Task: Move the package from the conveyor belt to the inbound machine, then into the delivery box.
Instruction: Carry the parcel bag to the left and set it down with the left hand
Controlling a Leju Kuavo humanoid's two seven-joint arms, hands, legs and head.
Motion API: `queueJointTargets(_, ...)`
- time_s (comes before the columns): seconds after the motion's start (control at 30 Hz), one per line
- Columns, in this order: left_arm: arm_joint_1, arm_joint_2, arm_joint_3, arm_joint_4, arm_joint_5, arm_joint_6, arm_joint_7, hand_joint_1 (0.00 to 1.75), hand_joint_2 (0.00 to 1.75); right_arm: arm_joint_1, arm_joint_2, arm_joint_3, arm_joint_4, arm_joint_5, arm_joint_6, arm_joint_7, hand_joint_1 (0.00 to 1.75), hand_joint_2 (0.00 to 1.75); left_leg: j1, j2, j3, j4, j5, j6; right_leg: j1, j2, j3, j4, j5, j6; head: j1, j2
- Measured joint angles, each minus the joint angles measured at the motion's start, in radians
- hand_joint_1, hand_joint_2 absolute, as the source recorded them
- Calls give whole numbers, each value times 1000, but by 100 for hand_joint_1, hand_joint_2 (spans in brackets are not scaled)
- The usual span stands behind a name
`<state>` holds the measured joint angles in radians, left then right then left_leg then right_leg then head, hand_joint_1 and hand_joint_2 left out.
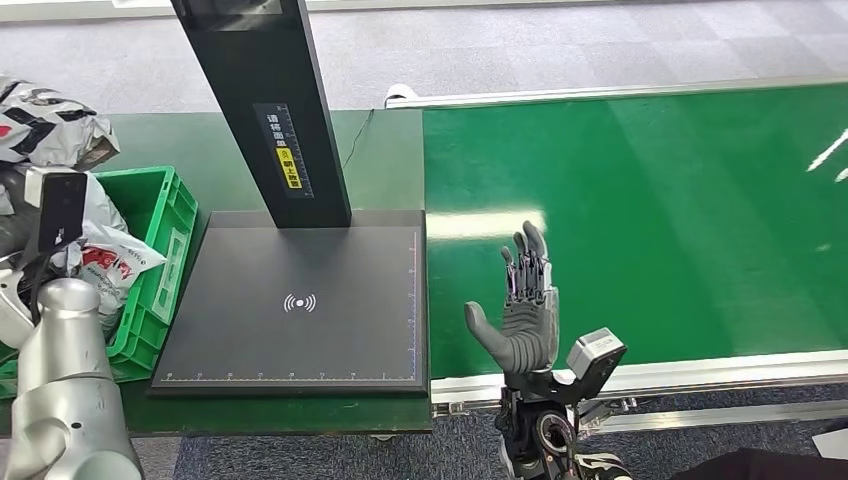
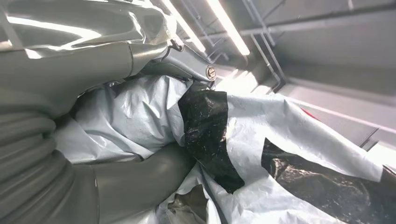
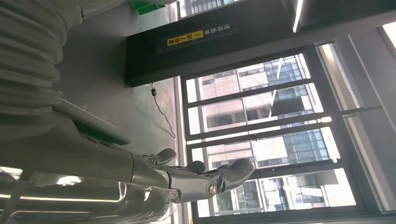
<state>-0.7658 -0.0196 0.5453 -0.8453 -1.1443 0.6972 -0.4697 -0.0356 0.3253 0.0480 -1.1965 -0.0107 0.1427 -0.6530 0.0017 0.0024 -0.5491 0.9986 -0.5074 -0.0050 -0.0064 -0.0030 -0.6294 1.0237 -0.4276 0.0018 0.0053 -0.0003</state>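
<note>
In the left wrist view my left hand [image 2: 116, 182] grips a crinkled light grey package [image 2: 289, 140] with black patches, the thumb under it and the fingers [image 2: 154, 51] over it. In the head view my silver left arm [image 1: 65, 400] reaches up beside the green delivery box [image 1: 160, 250] at the left. My right hand [image 1: 527, 305] stands open and upright over the near edge of the green conveyor belt [image 1: 680, 220], holding nothing; its fingers [image 3: 196, 179] also show in the right wrist view. The black inbound machine plate [image 1: 300, 310] lies bare between box and belt.
The machine's black post [image 1: 270, 100] rises from the back of the plate. A white bag with red print [image 1: 110, 262] lies in the green box, and another grey and black bag [image 1: 50, 125] sits behind it. The belt carries no parcels in view.
</note>
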Motion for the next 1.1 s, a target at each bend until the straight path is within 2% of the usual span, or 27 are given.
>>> queueJointTargets(0.17, -24, 10, 14, 60, -13, 0, 19, 137, 175, 6, 0, 0, -5, 1, 0, 1, 0, 175, 0, 0, 0, 0, 0, 0, 0, 0, 0, 0, 0, 0, 0, 0)
queueJointTargets(0.23, -33, 16, 17, 86, -28, 0, 49, 113, 175, 11, 0, 0, -9, 3, 0, 3, 0, 175, 0, 0, 0, 0, 0, 0, 0, 0, 0, 0, 0, 0, 0, 0)
queueJointTargets(0.3, -47, 27, 16, 127, -44, 0, 95, 108, 175, 15, 0, -1, -13, 6, 1, 4, 0, 175, 0, 0, 0, 0, 0, 0, 0, 0, -1, 0, 0, 0, 0, 0)
queueJointTargets(0.37, -64, 42, 10, 176, -58, -4, 149, 128, 175, 20, 0, -2, -17, 8, 1, 4, 0, 175, 0, 0, 0, 0, 0, 0, 0, 0, -1, 0, 0, 0, 0, 0)
queueJointTargets(0.4, -72, 50, 5, 200, -65, -10, 176, 131, 175, 22, 0, -4, -20, 9, 2, 5, 0, 175, 0, 0, 0, 0, 0, 0, 0, 0, -1, 0, 0, 0, 0, 0)
queueJointTargets(0.53, -98, 78, -23, 274, -98, -66, 272, 132, 175, 30, 0, -9, -26, 14, 5, 5, 0, 175, 0, 0, 0, 0, 0, 0, 0, 0, -1, 0, 0, 0, 0, 0)
queueJointTargets(0.67, -106, 98, -51, 329, -121, -124, 330, 133, 175, 38, 0, -14, -29, 17, 16, 5, 0, 175, 0, 0, 0, 0, 0, 0, 0, 0, -1, 0, 0, 0, 0, 0)
queueJointTargets(0.77, -107, 111, -72, 361, -149, -177, 391, 127, 175, 39, 0, -18, -29, 20, 22, 4, 0, 175, 0, 0, 0, 0, 0, 0, 0, 0, -1, 0, 0, 0, 0, 0)
queueJointTargets(0.87, -108, 122, -96, 390, -182, -242, 455, 107, 175, 39, 0, -24, -29, 25, 30, 3, 0, 175, 0, 0, 0, 0, 0, 0, 0, 0, -1, 0, 0, 0, 0, 0)
queueJointTargets(0.97, -108, 127, -116, 414, -206, -297, 497, 78, 175, 39, 0, -31, -29, 29, 35, 2, 0, 175, 0, 0, 0, 0, 0, 0, 0, 0, -1, 0, 0, 0, 0, 0)
queueJointTargets(1.1, -108, 131, -138, 436, -239, -382, 542, 7, 175, 39, 0, -38, -29, 34, 36, 2, 0, 175, 0, 0, 0, 0, 0, 0, 0, 0, -1, 0, 0, 0, 0, 0)
